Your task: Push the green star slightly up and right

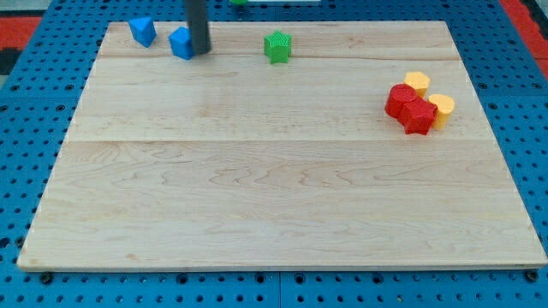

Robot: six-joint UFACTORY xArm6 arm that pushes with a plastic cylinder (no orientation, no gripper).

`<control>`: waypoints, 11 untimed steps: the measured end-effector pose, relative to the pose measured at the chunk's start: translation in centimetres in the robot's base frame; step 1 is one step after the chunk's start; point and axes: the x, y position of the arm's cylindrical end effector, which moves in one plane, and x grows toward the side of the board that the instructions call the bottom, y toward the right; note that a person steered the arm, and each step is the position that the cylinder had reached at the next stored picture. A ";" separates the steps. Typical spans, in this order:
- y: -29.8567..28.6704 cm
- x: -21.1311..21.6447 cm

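I see a pale wooden board (282, 197) lying on a blue pegboard (34, 111); my tip (200, 51), a bare rod holding nothing, touches a blue block (181, 43) at upper left; the green star (277, 46) sits top centre, well apart to the right.

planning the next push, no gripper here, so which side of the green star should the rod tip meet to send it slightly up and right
Meet the green star on its lower-left side, probably, so the push runs up and right. My tip now sits to the view's left of it, against a blue block, so it should first drop toward the view's bottom, then come in diagonally. The star sits near the board's top edge, so keep it short.
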 end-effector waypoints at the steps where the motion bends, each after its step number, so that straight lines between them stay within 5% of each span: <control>1: -5.1 -0.1; 2: -7.6 1.5; 4: 1.0 6.3; 7: 12.9 1.7; 10: 15.7 -3.9; 11: 18.4 -1.4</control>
